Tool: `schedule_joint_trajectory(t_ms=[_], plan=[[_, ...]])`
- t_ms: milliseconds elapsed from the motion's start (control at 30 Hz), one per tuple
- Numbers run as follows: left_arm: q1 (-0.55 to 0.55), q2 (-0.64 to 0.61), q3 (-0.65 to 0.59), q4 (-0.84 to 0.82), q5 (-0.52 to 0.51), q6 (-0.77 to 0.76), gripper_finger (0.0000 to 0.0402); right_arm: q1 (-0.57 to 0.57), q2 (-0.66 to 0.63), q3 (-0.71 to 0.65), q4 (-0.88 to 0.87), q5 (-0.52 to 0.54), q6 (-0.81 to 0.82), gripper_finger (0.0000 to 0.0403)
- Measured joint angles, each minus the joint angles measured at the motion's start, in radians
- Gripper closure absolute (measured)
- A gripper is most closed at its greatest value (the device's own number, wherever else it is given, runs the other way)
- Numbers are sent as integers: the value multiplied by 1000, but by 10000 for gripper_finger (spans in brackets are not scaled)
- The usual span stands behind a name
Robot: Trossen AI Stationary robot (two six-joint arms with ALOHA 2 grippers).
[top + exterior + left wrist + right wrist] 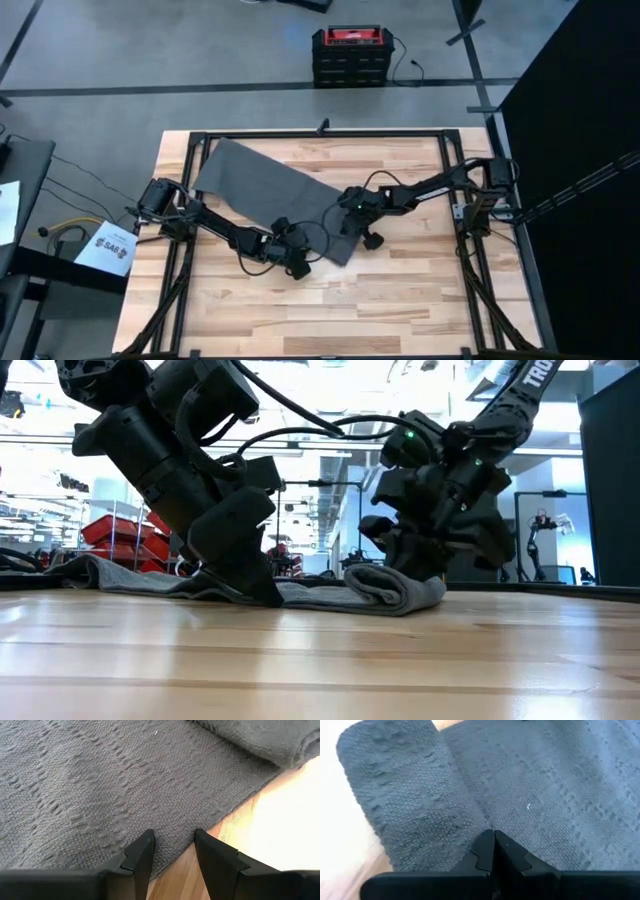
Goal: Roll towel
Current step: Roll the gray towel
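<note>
Now | towel (262,183) end rolled | left hand (172,851) parted at edge | right hand (494,851) seemingly closed

Hidden and cropped regions. High view: the two arms cover the near end of the towel (262,180), so the rolled edge and both grippers' fingertips cannot be made out. Low view: the left gripper (258,582) blocks part of the cloth behind it, and both arms are cut off by the top edge. Left wrist view: the roll is cropped at the corner. Right wrist view: the right gripper (494,845) hides the cloth directly beneath its closed tips.
</note>
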Motion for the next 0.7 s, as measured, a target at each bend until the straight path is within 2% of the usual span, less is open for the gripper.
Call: schedule_joint_trajectory(t_ms=[200, 333, 433, 567, 700], plan=[[0, 0, 0, 1, -4, -6, 268, -1, -20, 4, 19, 41, -19, 403], [0, 0, 0, 2, -5, -6, 268, -3, -94, 11, 37, 33, -17, 403], [1, 0, 0, 12, -8, 5, 268, 16, -108, 10, 49, -63, -8, 403], [2, 0, -1, 27, -11, 10, 268, 70, -51, 10, 147, -175, 28, 403], [2, 0, -1, 33, -10, 6, 268, 102, 27, 8, 246, -182, 50, 403]])
